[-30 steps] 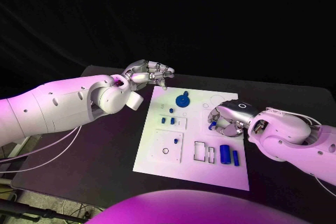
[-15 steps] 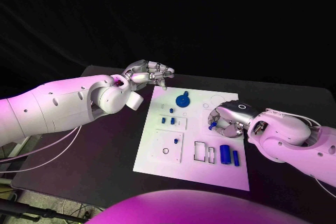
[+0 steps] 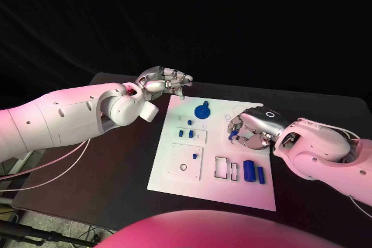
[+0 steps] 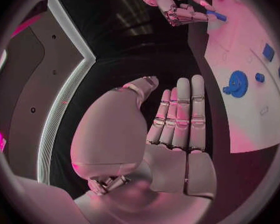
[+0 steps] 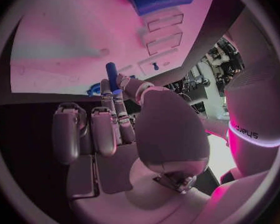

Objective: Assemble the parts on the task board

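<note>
One small blue peg (image 3: 233,135) is the part in hand: it sits pinched at the fingertips of the right hand (image 3: 249,130), raised just over the right-middle of the task board (image 3: 174,175), beside two faint ring outlines on the plate. In the right wrist view the same peg (image 5: 112,69) stands up between thumb and fingers (image 5: 117,107), the other fingers curled loosely in. My reading is that the step is carry-and-place; the next move calls for turning the peg upright over its seat and lowering it straight, though which hole it belongs to is too small to tell from here.

Elsewhere on the board lie a blue gear (image 3: 202,111) near the far edge, two short blue pins (image 3: 185,133) in a framed block, a blue cylinder (image 3: 249,170) with a slim blue bar (image 3: 261,175) beside it, and two rectangular slots (image 3: 227,168).

The left hand (image 3: 164,79) hangs above the surface (image 3: 116,172) off the board's far-left corner, holding nothing, its fingers straight and close together in the left wrist view
</note>
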You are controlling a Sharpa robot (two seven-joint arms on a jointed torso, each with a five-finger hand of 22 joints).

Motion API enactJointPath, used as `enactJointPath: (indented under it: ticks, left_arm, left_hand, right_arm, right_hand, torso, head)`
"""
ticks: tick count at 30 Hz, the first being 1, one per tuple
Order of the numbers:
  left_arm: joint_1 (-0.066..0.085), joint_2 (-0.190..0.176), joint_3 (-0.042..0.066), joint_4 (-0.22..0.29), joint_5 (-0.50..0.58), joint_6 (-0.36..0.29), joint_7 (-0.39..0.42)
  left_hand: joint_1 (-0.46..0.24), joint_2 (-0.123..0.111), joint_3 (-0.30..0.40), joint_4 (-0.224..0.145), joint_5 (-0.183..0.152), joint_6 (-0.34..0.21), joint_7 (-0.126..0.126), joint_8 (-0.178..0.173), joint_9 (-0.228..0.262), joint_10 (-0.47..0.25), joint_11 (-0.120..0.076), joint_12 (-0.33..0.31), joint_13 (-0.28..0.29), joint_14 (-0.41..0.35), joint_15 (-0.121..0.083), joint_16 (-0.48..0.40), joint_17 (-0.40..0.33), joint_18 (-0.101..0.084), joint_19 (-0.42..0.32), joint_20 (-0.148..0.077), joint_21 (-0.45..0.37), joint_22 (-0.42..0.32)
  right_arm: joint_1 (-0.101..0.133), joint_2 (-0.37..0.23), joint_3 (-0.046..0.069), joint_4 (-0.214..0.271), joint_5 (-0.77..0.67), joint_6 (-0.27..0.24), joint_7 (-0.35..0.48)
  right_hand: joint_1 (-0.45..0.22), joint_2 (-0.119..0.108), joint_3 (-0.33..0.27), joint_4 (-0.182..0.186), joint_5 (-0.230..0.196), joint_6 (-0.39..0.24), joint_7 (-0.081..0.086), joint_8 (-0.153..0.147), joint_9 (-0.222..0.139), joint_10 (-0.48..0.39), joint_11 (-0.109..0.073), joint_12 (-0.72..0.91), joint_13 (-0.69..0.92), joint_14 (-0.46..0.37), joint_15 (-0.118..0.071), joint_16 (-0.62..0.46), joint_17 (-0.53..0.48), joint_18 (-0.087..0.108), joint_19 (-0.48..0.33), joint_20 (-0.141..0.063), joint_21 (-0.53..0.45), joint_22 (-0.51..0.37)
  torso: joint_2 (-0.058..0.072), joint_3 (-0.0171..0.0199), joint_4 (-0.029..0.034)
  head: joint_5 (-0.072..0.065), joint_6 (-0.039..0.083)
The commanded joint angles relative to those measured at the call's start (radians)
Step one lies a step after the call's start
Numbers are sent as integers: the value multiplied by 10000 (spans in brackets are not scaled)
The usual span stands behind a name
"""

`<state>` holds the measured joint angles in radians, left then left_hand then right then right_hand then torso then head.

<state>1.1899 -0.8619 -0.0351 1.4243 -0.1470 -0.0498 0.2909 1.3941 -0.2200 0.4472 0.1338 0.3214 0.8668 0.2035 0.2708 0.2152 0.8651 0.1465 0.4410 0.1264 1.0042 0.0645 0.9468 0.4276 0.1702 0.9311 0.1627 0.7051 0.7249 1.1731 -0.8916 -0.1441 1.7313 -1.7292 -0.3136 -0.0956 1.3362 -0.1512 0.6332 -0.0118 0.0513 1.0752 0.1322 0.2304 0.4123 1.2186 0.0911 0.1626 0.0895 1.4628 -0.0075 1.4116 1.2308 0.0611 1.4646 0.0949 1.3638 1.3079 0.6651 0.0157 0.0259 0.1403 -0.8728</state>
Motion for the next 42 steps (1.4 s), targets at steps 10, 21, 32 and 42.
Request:
enactJointPath:
  ticks: [10, 21, 32, 42]
  left_arm:
    - [5, 59, 5, -8, 1, 43, 43]
    - [5, 134, 5, -24, 3, 52, 62]
    - [5, 186, 5, -22, 5, 69, 57]
    - [6, 190, 5, -17, 5, 71, 41]
  left_hand:
    - [90, 36, -39, -4, 35, -87, 12, 72, 18, -101, 2, -10, -14, -2, 75, -41, -11, 120, 93, 12, -62, -1]
    - [98, 40, -37, -8, 37, -89, 10, 76, 19, -105, 1, -8, -17, -3, 74, -42, -12, 121, 94, 12, -63, 0]
    - [98, 40, -37, -8, 37, -89, 10, 76, 19, -105, 1, -8, -17, -3, 74, -42, -12, 121, 94, 12, -63, 0]
    - [104, 42, -37, -11, 37, -90, 9, 80, 20, -106, 1, -4, -18, -3, 73, -42, -12, 121, 95, 12, -64, 0]
  right_arm:
    - [291, 157, 28, 962, 533, -26, 88]
    - [-112, 1538, -9, 1059, 462, 65, 302]
    - [-693, 2324, -75, 552, 323, 125, 441]
    - [-950, 2601, -150, 219, 178, 190, 479]
  right_hand:
    - [195, 72, -21, -88, 29, -11, 20, 20, 6, 321, -288, -37, -1, 424, -64, 36, -12, -171, 158, -31, 32, 1817]
    - [220, 99, -4, -123, 44, -81, 44, 1, 17, 289, -269, -103, 3, 418, -52, 26, -35, -161, 133, -32, -20, 1804]
    - [236, 118, 9, -144, 61, -113, 57, -7, 23, 278, -258, -134, 7, 417, -45, 25, -38, -159, 126, -30, -32, 1803]
    - [238, 122, 13, -154, 75, -132, 66, -12, 26, 271, -250, -152, 9, 418, -40, 27, -35, -156, 119, -28, -47, 1799]
  torso:
    - [7, 3, -6]
    - [16, -2, 14]
    - [13, -5, 5]
    - [15, -1, 3]
  head:
    - [91, 2]
    - [250, 2]
    - [382, 2]
    - [456, 2]
